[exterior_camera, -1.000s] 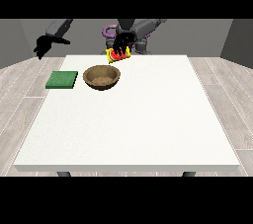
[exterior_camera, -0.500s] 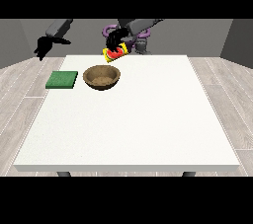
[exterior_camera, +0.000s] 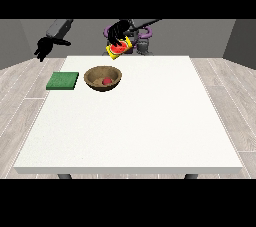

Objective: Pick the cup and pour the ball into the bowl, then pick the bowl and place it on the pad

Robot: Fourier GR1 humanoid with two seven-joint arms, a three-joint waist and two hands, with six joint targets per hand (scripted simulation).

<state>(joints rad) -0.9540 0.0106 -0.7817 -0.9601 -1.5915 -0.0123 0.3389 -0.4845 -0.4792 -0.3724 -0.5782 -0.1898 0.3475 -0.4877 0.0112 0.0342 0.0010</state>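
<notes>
I had the robot hand (exterior_camera: 118, 32) curled round the tilted cup (exterior_camera: 119, 48) above the bowl (exterior_camera: 103, 78); ball (exterior_camera: 107, 80) inside, pouring done. Next, I judged: bowl to pad (exterior_camera: 62, 80).

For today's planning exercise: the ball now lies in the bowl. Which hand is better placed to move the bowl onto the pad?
Right: that hand is free, near the pad and bowl; the other holds the cup.

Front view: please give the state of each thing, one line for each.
cup: held above the table, tilted toward the bowl
ball: inside the bowl
bowl: upright on the table, beside the pad
pad: flat, nothing on it
hand at the view's right: curled round the cup
</notes>
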